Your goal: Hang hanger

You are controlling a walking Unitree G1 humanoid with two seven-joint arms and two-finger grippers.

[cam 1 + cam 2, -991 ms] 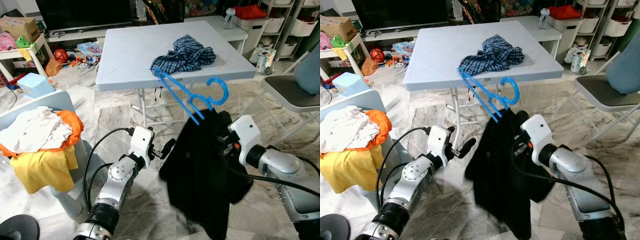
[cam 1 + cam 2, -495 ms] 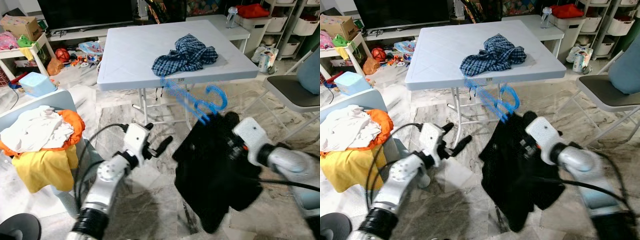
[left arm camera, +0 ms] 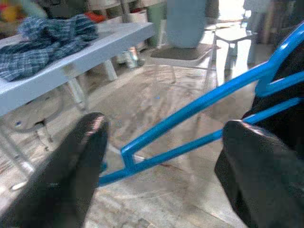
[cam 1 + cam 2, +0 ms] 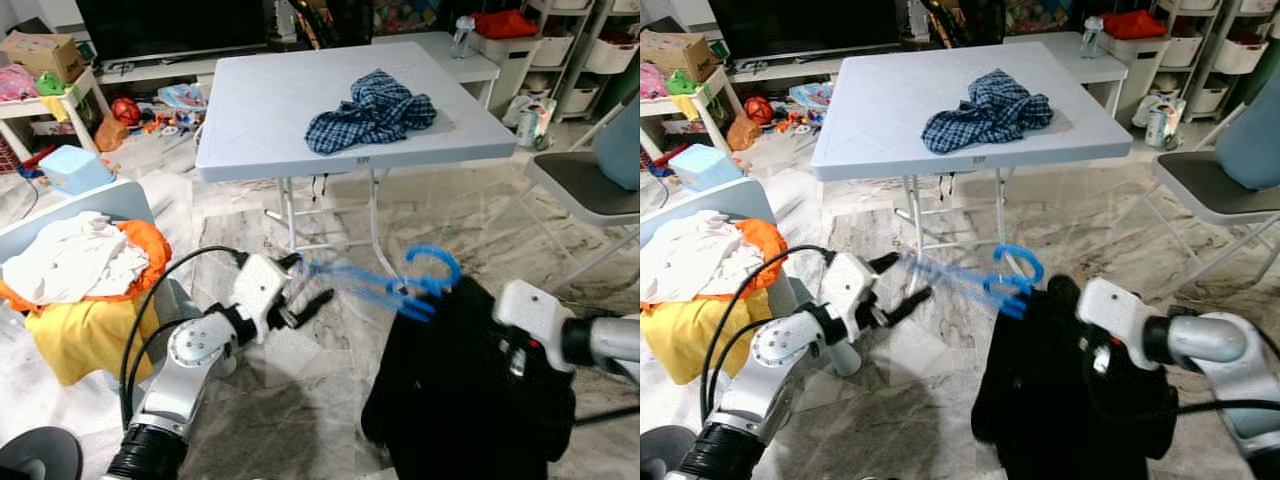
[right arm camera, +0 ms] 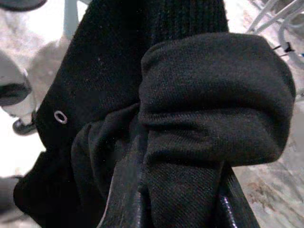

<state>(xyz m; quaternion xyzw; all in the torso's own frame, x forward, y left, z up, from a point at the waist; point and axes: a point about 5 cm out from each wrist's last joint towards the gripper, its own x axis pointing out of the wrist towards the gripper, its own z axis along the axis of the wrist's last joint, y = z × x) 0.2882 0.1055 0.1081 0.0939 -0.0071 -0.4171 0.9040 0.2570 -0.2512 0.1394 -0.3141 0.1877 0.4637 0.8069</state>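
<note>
While our right gripper (image 5: pixel 166 190) is bunched into the black garment (image 4: pixel 470 390), its fingers clamped on the cloth, the blue hanger (image 4: pixel 385 285) juts from the garment's top, low over the floor below the white table (image 4: pixel 260 110). Our left gripper (image 3: pixel 161 156) has its fingers wide apart, the hanger's free end lying between them without touching either. We judge it best to close squarely on that arm, then lift level so the garment cannot slide off.
</note>
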